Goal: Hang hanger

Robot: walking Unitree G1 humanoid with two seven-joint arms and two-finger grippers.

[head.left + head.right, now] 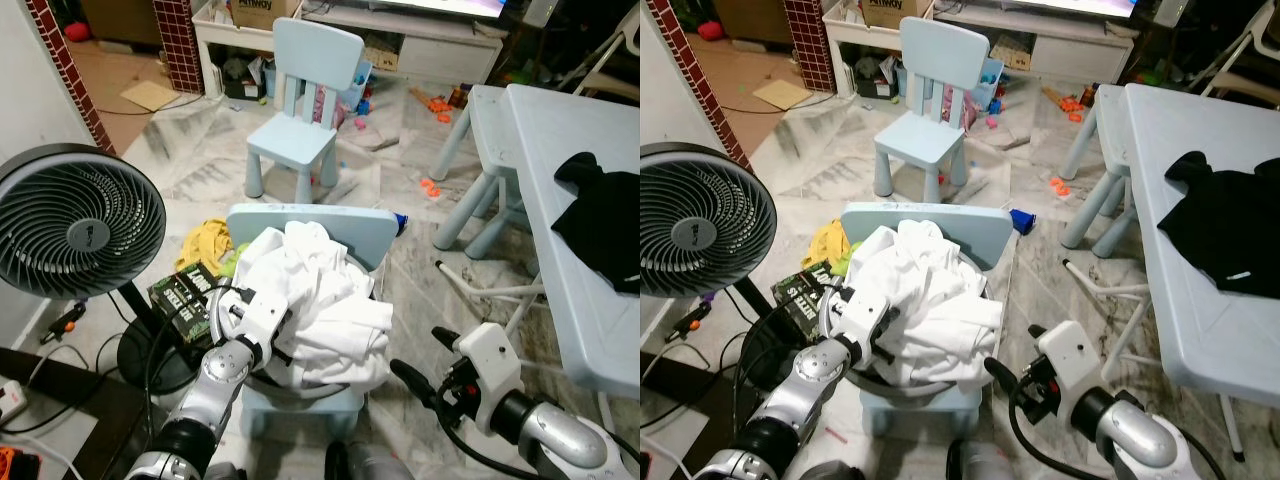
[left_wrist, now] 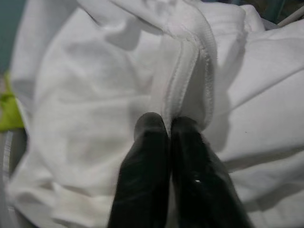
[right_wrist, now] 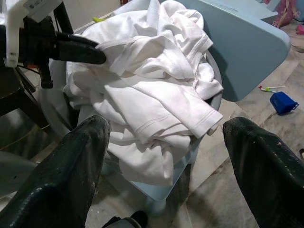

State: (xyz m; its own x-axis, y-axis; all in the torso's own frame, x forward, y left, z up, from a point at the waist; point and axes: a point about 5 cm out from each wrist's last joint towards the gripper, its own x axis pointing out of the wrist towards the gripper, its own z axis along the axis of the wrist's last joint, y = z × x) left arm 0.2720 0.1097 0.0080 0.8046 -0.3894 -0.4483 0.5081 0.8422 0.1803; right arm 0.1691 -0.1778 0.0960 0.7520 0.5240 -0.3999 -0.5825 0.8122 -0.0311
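Left gripper [image 2: 168, 128]: fingers pinched together on a seam of the white laundry [image 1: 320, 300].
Right gripper [image 3: 166, 142]: fingers spread wide, at 4 o'clock of the pile.
Pile: heaped on the near blue chair [image 1: 370, 225].

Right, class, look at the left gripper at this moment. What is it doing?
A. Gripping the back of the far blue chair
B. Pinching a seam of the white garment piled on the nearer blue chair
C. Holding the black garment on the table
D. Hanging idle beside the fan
B: the left gripper has its fingers closed on a stitched seam of the white garment heaped on the nearer blue chair.
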